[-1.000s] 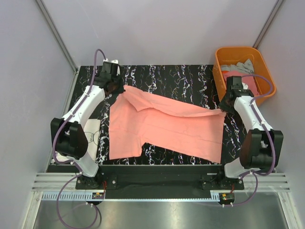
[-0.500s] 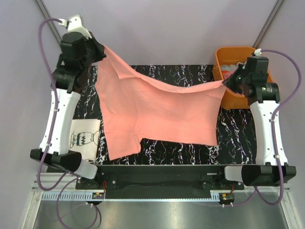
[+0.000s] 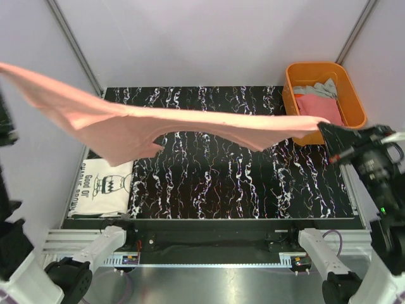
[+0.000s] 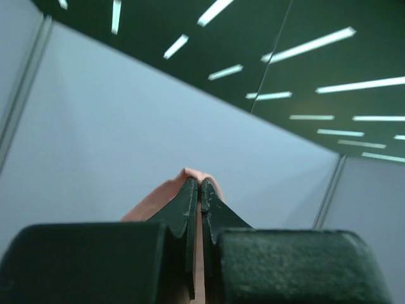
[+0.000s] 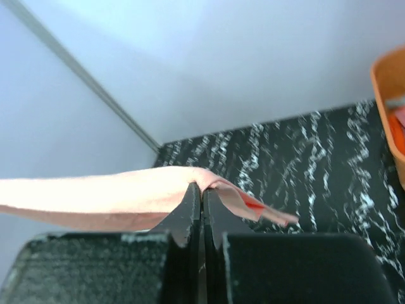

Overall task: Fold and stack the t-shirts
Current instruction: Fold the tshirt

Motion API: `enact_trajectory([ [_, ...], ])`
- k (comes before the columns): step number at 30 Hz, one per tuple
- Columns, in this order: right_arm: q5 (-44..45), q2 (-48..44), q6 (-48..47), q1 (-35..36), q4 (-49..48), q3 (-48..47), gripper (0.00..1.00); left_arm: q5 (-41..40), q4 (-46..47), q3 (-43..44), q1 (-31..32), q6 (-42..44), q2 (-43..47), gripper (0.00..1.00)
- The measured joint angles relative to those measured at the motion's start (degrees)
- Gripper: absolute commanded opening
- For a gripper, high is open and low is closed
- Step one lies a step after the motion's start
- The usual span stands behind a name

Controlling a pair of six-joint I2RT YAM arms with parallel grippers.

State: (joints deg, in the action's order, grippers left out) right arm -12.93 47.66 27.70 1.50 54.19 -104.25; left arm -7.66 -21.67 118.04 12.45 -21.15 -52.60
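Observation:
The salmon-pink t-shirt (image 3: 145,123) hangs stretched in the air high above the black marbled table (image 3: 240,183), held between both arms. My left gripper (image 4: 200,183) is shut on one end of it; in the top view that gripper is off the left edge. My right gripper (image 3: 324,128) is shut on the other end, near the orange tub; it shows in the right wrist view (image 5: 202,189) with pink cloth (image 5: 126,193) running left. A white t-shirt with black lettering (image 3: 104,185) lies folded at the table's left edge.
The orange tub (image 3: 354,95) at the back right holds a deeper pink tee (image 3: 319,106) and a grey tee (image 3: 323,87). Grey walls with metal posts stand close on the left and right. The arm bases sit at the near edge.
Both arms have risen sharply and spread apart, lifting the salmon-pink t-shirt fully off the table. It now spans the air, and the white t-shirt at the left is uncovered.

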Motion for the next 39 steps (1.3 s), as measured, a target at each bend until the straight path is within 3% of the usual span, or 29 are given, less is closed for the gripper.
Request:
enact_trajectory([
  [5, -3.7, -5.9, 0.0, 0.0, -2.6, -1.5, 0.0, 0.0, 3.8, 5.4, 0.0, 0.8, 1.2, 0.0],
  [10, -4.2, -6.3, 1.1, 0.0, -3.8, -0.3, 0.0, 0.0, 4.2, 3.8, 0.0, 1.6, -0.3, 0.0],
  [19, 2.5, -3.2, 5.4, 0.0, -1.8, 18.9, 0.0, 2.4, 6.8, -13.1, 0.0, 4.3, -15.1, 0.0],
  [25, 13.0, 4.8, 8.6, 0.0, -2.1, 32.1, 0.0, 4.7, 10.8, -24.1, 0.0, 6.3, -33.9, 0.0],
  [29, 20.6, 13.6, 7.9, 0.0, -5.9, 39.9, 0.0, 6.1, 14.3, -24.5, 0.0, 6.5, -48.4, 0.0],
  [34, 26.0, 27.6, 3.5, -0.9, -11.5, 41.1, 0.0, 9.9, 16.3, -20.5, 0.0, 3.9, -64.9, 0.0],
  [39, 27.5, 37.6, -1.2, -3.0, -15.0, 38.4, 0.0, 12.2, 16.7, -20.1, 0.0, 1.1, -69.6, 0.0],
])
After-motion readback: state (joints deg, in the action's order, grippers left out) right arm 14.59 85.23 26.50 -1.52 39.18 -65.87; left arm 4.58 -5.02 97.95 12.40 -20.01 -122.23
